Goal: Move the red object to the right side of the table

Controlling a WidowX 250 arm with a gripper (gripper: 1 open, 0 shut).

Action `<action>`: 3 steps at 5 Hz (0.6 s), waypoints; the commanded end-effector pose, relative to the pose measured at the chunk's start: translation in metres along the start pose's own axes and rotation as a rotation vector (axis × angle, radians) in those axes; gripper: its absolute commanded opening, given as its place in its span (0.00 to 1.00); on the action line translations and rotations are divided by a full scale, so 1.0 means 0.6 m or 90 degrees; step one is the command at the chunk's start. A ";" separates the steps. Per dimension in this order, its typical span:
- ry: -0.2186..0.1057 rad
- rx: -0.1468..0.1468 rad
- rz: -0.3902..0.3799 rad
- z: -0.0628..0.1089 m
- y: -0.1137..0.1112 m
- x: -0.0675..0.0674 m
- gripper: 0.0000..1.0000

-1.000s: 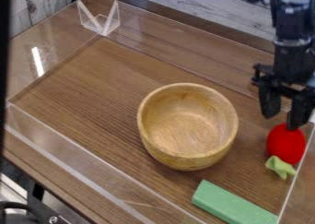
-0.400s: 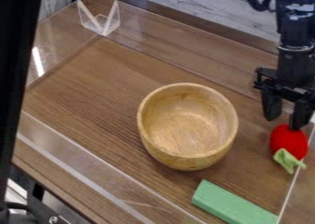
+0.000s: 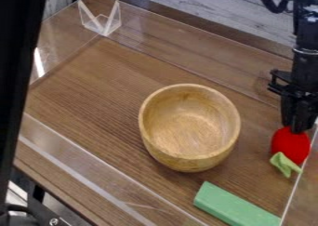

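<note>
So the claw point(image 3: 296, 118) is coming pretty much straight down on the red object point(image 3: 291, 142) over at the right end of the bench point(image 3: 87, 90). The fingers look drawn in close together right at the top of the berry; they seem narrowed onto it, but I honestly can't tell from this angle whether they're actually pinching it or just pressed together above it. My guess is a top-down grab, which makes sense, since the thing is small and rounded and there's no room to come in from the side.

The berry itself sits on the wood, leafy green end point(image 3: 284, 165) pointing toward the camera, just beside the clear acrylic wall point(image 3: 302, 188) on the right. So it's basically on the right side already; I'd say the task is close to finished, or only needs a small nudge.

Room to move:
- right: almost none, the wall is right there and the claw could clip it
- left: the wooden bowl point(image 3: 189, 127) is near, a bit of bare wood between it and the berry
- toward the camera: the flat green block point(image 3: 236, 206) lies near the front edge, not touching the berry
- far left of the bench: lots of open wood, only a small clear stand point(image 3: 99, 18) way back in the corner

Lifting straight up looks like the safest exit
</note>
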State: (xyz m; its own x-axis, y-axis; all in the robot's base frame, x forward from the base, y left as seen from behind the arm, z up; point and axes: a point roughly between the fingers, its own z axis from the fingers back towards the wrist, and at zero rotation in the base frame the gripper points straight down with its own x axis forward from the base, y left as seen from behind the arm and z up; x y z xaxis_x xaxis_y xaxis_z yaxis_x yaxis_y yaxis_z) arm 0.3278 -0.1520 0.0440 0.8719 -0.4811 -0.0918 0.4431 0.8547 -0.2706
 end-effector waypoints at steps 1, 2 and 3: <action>-0.036 0.008 0.026 0.012 0.010 0.009 0.00; -0.042 0.006 0.070 -0.004 0.027 0.005 0.00; -0.043 0.007 0.074 0.005 0.021 0.006 1.00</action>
State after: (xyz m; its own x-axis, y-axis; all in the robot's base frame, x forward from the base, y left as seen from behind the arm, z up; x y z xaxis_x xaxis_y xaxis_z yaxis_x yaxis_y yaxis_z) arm 0.3341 -0.1390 0.0315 0.9306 -0.3546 -0.0906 0.3219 0.9109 -0.2582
